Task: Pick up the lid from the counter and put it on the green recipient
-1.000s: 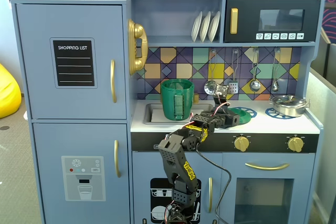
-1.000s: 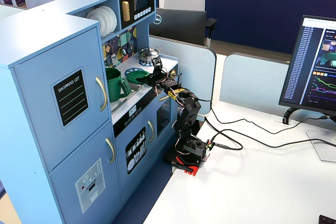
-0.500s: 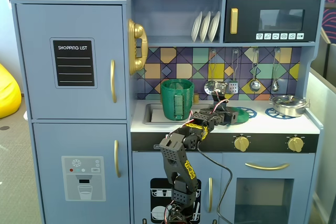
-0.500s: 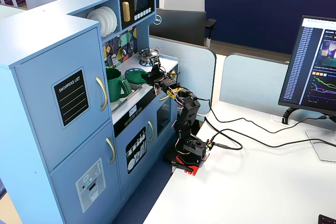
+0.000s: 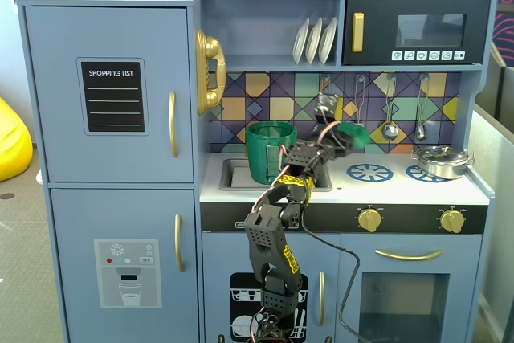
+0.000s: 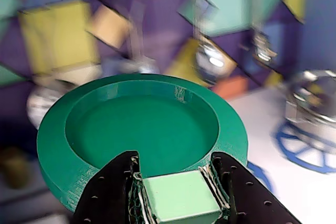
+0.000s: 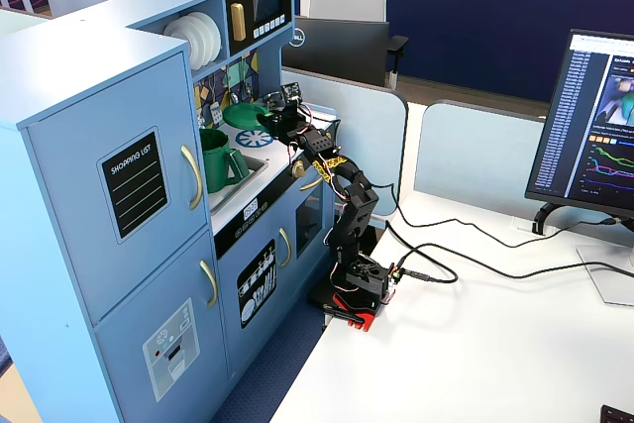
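Note:
The green lid [image 6: 142, 124] is a round disc with a raised rim. My gripper [image 6: 176, 160] is shut on its pale green square knob [image 6: 181, 200], one black finger on each side. In a fixed view the lid [image 5: 354, 134] hangs tilted in the air above the counter, in front of the tiled backsplash, with the gripper [image 5: 340, 139] just left of it. The tall green container [image 5: 271, 153] stands open-topped in the sink, left of and below the lid. In the other fixed view the lid [image 7: 245, 114] is held behind the container [image 7: 216, 160].
A shiny steel pot [image 5: 440, 161] sits at the counter's right end on a blue burner ring [image 5: 426, 173]; a second ring [image 5: 369, 172] lies under the lid. Utensils [image 5: 389, 128] hang on the backsplash. The pot [image 6: 315, 98] shows at right in the wrist view.

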`<state>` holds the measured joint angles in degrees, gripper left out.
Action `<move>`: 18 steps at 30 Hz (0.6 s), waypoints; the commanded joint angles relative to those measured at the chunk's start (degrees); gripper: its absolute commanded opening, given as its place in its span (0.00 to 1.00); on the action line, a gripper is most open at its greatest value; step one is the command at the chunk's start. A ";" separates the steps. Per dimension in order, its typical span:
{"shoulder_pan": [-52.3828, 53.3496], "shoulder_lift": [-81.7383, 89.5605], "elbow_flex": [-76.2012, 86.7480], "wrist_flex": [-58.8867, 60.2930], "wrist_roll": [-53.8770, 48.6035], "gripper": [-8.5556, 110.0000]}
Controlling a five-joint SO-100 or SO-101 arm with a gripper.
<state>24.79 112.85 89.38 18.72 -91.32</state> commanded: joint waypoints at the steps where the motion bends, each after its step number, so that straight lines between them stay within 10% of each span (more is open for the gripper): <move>1: -3.96 5.45 -9.14 4.31 0.53 0.07; 18: -19.16 7.38 -15.73 14.59 -3.87 0.07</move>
<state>7.73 117.07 78.13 33.13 -94.13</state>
